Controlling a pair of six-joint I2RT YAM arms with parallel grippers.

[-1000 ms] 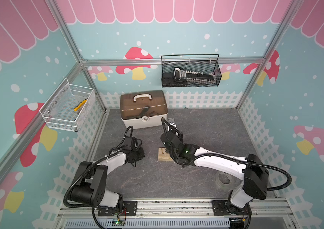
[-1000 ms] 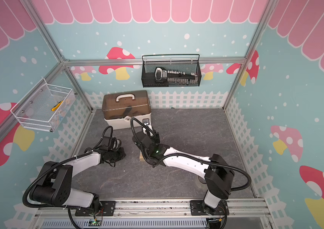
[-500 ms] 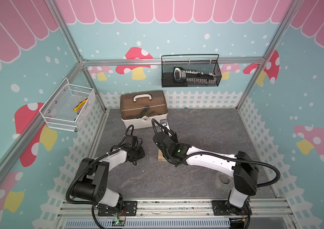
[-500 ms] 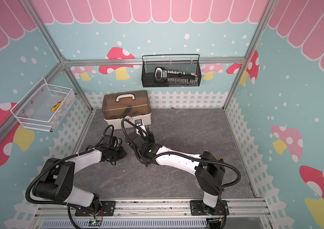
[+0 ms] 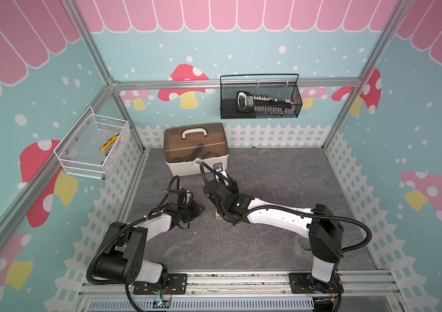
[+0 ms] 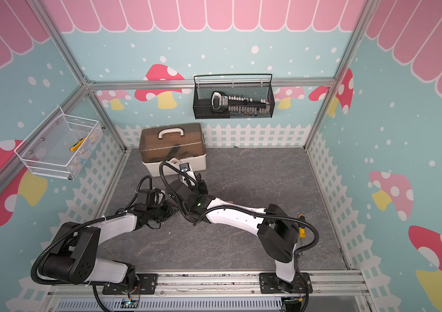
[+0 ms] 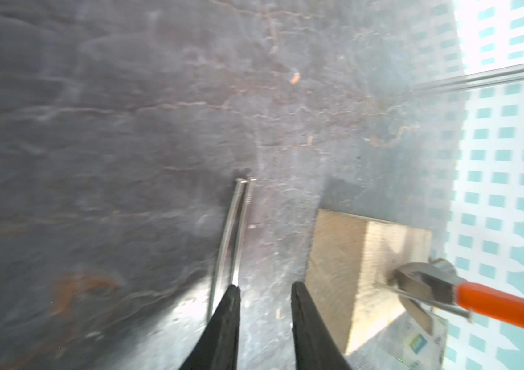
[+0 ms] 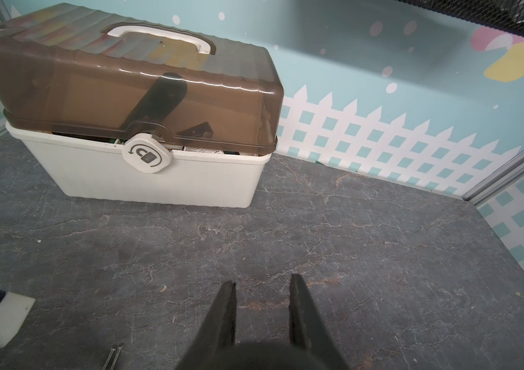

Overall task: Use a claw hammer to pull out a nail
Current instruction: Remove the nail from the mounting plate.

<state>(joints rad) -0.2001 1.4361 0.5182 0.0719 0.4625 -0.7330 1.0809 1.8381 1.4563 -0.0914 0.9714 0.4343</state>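
Observation:
In the left wrist view the claw hammer (image 7: 421, 282), with a silver head and an orange section, has its claw against the wooden block (image 7: 350, 272). A thin nail (image 7: 385, 286) sticks out across the claw. Two more silver nails (image 7: 238, 224) lie loose on the table just past my left gripper (image 7: 265, 285), which is open and empty. My right gripper (image 8: 260, 283) points toward the toolbox, with a dark round shaft seated deep between its jaws. In both top views the right gripper (image 5: 226, 182) hovers over the block (image 5: 218, 214) and the left gripper (image 5: 195, 209) is low beside it.
A white toolbox (image 5: 195, 151) with a brown lid stands at the back left of the table. A tape roll (image 5: 299, 244) lies by the right arm's base and a yellow-handled screwdriver (image 6: 301, 227) next to it. A black wire basket (image 5: 260, 100) and a white one (image 5: 93, 146) hang on the walls.
My left gripper's jaws have opened, and nails lie free on the table in front of them. The right gripper has shifted a little to the left, toward the toolbox.

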